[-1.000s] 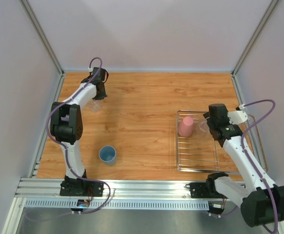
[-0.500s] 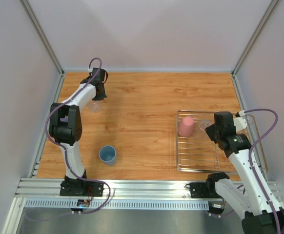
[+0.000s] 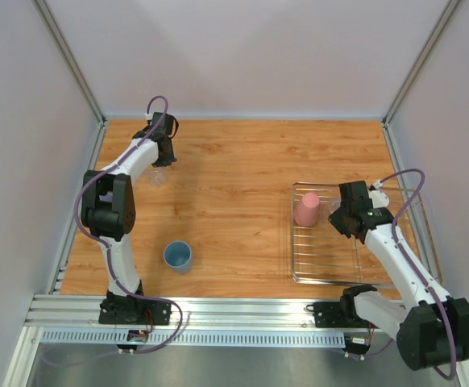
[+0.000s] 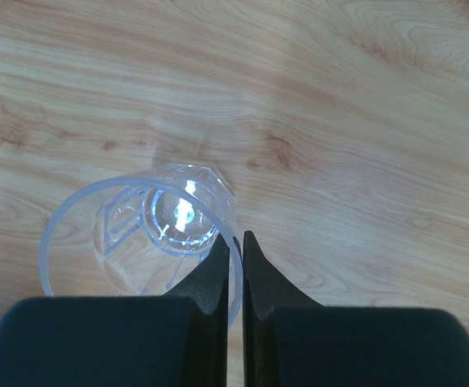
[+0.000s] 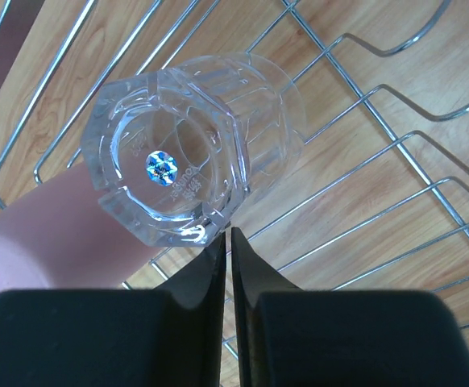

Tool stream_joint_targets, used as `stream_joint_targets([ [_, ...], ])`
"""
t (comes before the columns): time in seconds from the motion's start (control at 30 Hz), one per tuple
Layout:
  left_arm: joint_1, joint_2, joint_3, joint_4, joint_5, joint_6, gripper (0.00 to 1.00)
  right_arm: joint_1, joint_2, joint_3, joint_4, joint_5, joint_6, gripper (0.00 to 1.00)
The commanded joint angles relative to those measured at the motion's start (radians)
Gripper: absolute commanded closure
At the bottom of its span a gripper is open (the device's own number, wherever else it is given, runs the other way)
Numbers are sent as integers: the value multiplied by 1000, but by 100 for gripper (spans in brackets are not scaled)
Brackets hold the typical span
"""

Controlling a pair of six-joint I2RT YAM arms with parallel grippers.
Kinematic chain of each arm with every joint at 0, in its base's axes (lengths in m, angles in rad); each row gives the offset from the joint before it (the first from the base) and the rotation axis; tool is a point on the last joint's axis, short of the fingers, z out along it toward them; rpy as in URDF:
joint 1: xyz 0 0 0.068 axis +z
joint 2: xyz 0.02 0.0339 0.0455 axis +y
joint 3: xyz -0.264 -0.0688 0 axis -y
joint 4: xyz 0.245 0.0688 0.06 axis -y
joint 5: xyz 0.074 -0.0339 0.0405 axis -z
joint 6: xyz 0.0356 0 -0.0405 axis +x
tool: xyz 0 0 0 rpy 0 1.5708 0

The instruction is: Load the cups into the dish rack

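Two glasses: first glass (image 4: 138,234) upright on table (image 3: 242,177), rim pinched by left gripper (image 4: 234,242) for lifting; second glass (image 5: 178,153) inverted in rack (image 3: 292,234) beside pink cup (image 5: 49,234) (presumably to drain), right gripper (image 5: 225,238) pressed together, empty, at its base.

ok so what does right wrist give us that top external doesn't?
Right wrist only: the faceted base of the clear tumbler with a small shiny mark, facing the camera, and the right gripper shut, nothing between its fingers. Top external only: the blue cup on the table and the left gripper at a second tumbler far left. Both: the pink cup in the dish rack, the clear tumbler beside it.
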Motion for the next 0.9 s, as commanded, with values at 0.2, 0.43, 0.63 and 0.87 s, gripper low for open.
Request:
stream_joint_targets([
  [0.2, 0, -71, -1, 25, -19, 8, 100, -4, 66, 80, 65, 84, -83, 93],
  [0.43, -2, -86, -15, 24, -14, 19, 100, -2, 55, 80, 90, 105, -135, 89],
  [0.63, -2, -131, -9, -15, 12, 34, 100, -5, -1, 178, -34, -42, -166, 70],
  [0.87, -2, -287, 75, -153, 111, 40, 100, -5, -126, 352, -144, -80, -206, 21],
])
